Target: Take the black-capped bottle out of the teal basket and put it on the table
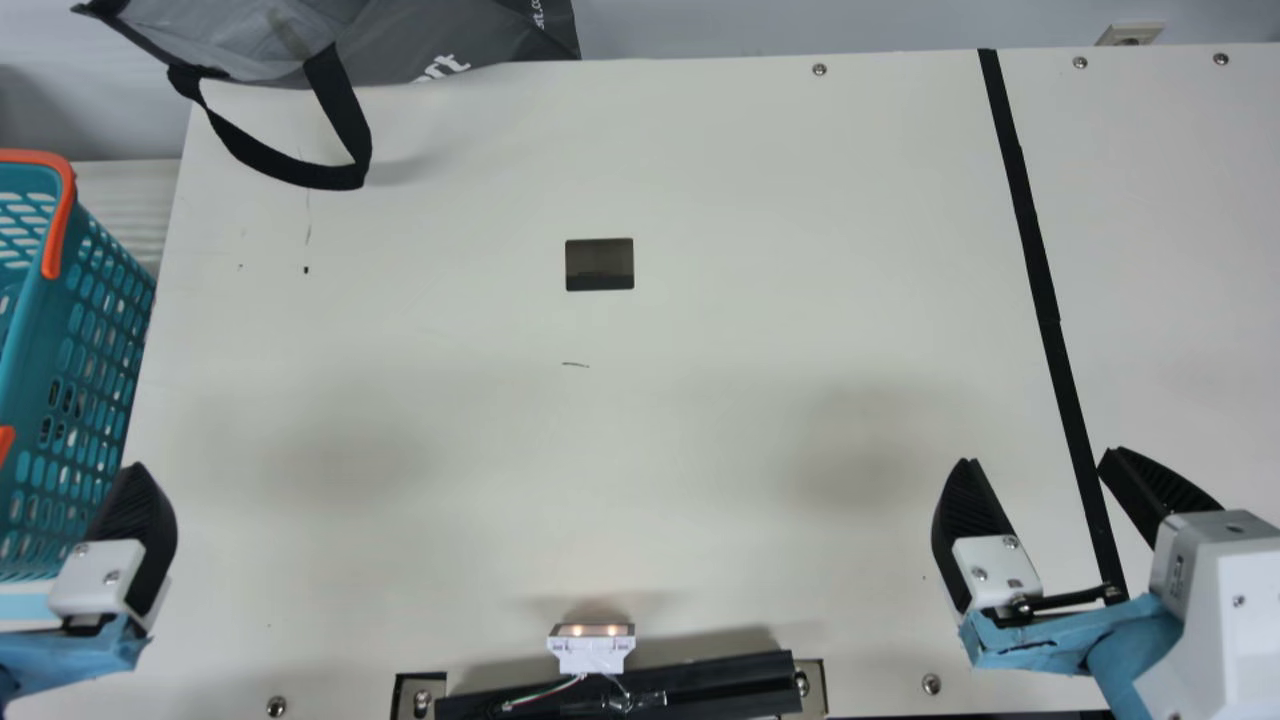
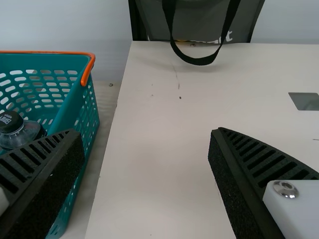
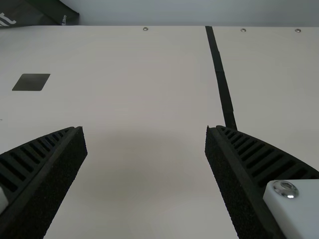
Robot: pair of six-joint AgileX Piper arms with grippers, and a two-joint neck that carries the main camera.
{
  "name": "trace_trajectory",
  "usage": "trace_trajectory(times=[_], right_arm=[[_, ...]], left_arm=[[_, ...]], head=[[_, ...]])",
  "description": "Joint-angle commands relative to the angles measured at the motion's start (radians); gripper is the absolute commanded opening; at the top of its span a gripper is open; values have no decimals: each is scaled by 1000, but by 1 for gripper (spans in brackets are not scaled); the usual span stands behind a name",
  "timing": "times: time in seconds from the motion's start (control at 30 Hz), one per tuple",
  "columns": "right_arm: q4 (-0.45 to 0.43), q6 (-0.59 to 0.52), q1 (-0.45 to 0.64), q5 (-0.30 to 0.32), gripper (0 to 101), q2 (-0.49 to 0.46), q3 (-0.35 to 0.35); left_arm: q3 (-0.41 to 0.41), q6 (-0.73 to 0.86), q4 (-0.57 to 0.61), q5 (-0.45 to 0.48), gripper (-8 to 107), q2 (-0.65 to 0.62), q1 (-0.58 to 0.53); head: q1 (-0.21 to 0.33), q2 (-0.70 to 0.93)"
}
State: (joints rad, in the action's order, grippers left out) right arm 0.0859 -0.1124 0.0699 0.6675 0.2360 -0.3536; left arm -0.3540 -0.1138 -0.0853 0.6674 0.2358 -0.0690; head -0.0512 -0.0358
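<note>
- Table [image 1: 640, 450]: bare stretch inboard of left jaws; good drop spot once bottle's out.
- Teal basket [image 1: 28, 330]: just outboard of left jaws, so next move is up, then over the rim. Don't clip the wall or orange handle [image 2: 86, 69] on the way.
- Left gripper [image 2: 145, 131]: jaws wide apart, nothing between. Best arm for this. Keep it open, get square over the bottle, then drop with one finger each side.
- Right gripper [image 3: 144, 128]: jaws apart too, empty, well away from the basket. Leave it parked.
- Bottle [image 2: 25, 135]: in the basket, beyond the left jaws on their outboard side. Looks tilted, lower part hidden; match its lean before closing. Clear body may flex, so squeeze firm but not hard. Lift fully past the rim before swinging inboard.
- Black cap [image 2: 10, 121]: outboard of left jaws, on the bottle. Grip below it; it could slip.
</note>
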Motion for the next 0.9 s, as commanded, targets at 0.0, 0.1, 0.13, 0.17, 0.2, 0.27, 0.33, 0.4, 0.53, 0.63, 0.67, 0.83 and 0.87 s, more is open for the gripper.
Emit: trace_trajectory(times=[0.0, 0.1, 0.13, 0.17, 0.2, 0.27, 0.33, 0.4, 0.53, 0.63, 0.67, 0.83, 0.87], right_arm=[[0, 0, 0, 0, 91, 0, 0], [0, 0, 0, 0, 91, 0, 0], [0, 0, 0, 0, 91, 0, 0], [0, 0, 0, 0, 91, 0, 0], [0, 0, 0, 0, 91, 0, 0], [0, 0, 0, 0, 91, 0, 0], [0, 0, 0, 0, 91, 0, 0], [0, 0, 0, 0, 91, 0, 0], [0, 0, 0, 0, 91, 0, 0], [1, 0, 0, 0, 91, 0, 0], [1, 0, 0, 0, 91, 0, 0], [1, 0, 0, 0, 91, 0, 0], [1, 0, 0, 0, 91, 0, 0]], left_arm=[[0, 2, 2, 1, 107, 0, 1], [0, 1, 1, -1, 107, 2, 2], [0, 0, 2, -1, 107, 3, 2], [0, 0, 2, -2, 107, 5, 2], [0, 0, 2, -3, 107, 7, 2], [0, 0, 3, -7, 107, 12, 2], [1, 0, 4, -11, 107, 18, 1], [2, 0, 4, -17, 107, 27, 0], [2, 0, 4, -30, 107, 43, 1], [1, 0, 1, -41, 107, 59, 6], [0, 0, -1, -47, 107, 65, 10], [-13, -9, -18, -72, 107, 101, 30], [-17, -9, -20, -78, 107, 111, 36]], head=[[4, 8], [4, 8], [4, 8], [4, 8], [4, 8], [4, 8], [4, 8], [4, 8], [4, 8], [4, 8], [4, 8], [4, 8], [4, 8]])
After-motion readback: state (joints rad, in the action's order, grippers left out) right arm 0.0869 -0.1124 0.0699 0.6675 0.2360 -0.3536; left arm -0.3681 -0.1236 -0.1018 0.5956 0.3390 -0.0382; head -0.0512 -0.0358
